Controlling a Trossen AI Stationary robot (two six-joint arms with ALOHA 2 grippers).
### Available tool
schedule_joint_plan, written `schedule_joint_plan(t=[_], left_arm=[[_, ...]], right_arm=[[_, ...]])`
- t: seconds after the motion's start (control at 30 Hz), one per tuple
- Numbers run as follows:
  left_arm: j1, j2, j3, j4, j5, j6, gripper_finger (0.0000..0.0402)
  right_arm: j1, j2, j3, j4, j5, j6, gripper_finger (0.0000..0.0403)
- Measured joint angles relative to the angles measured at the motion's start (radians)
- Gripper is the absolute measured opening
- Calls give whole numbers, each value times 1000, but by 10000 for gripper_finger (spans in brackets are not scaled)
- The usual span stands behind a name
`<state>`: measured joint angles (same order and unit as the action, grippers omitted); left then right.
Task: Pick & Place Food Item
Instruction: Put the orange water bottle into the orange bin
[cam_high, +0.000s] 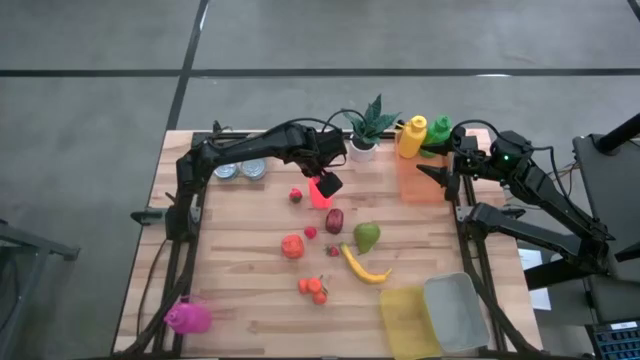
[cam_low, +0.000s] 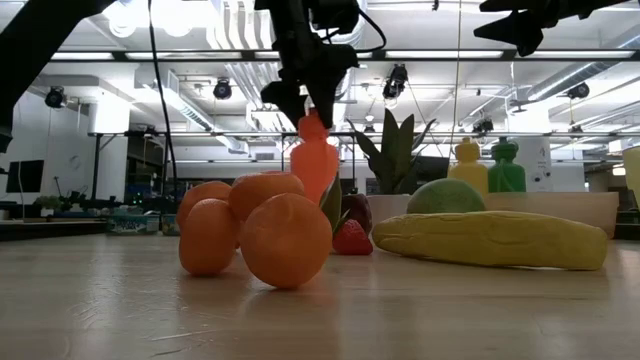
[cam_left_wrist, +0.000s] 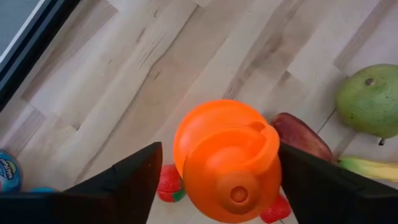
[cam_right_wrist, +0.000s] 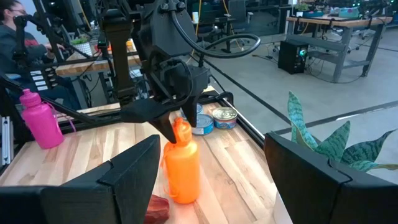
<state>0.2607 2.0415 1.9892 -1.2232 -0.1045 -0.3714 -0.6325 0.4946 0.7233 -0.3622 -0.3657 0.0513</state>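
Orange bottle upright on table, near its middle toward plant; long axis vertical. Left gripper directly above cap, fingers spread wide either side of neck, not yet closed, holding nothing. Apple, pear, banana just in front. Right gripper well apart at table edge, fingers wide, idle. Left arm nearer by far; judged next move: short drop, then close.

Orange squeeze bottle is standing upright mid-table, cap up, sitting just behind the dark red apple and small strawberries.
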Motion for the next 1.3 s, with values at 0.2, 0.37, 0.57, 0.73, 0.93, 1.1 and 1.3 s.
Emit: schedule_joint_plan(t=[0.2, 0.37, 0.57, 0.73, 0.93, 1.1, 1.3], left_arm=[[0, -6, 0, 0, 16, -1, 331], [1, -49, 2, -4, 64, -54, 332], [3, -140, 2, -1, 75, -40, 332], [10, -248, 2, 49, 62, 30, 332], [0, -381, -10, 158, 12, 101, 332], [-4, -506, -159, 275, 6, 159, 332], [-4, -727, -485, 531, -6, 173, 332]], right_arm=[[0, 0, 0, 0, 0, 0, 286], [0, 0, 0, 0, 0, 0, 286], [0, 0, 0, 0, 0, 0, 286], [0, 0, 0, 0, 0, 0, 286], [0, 0, 0, 0, 0, 0, 286], [0, 0, 0, 0, 0, 0, 286], [0, 0, 0, 0, 0, 0, 286]])
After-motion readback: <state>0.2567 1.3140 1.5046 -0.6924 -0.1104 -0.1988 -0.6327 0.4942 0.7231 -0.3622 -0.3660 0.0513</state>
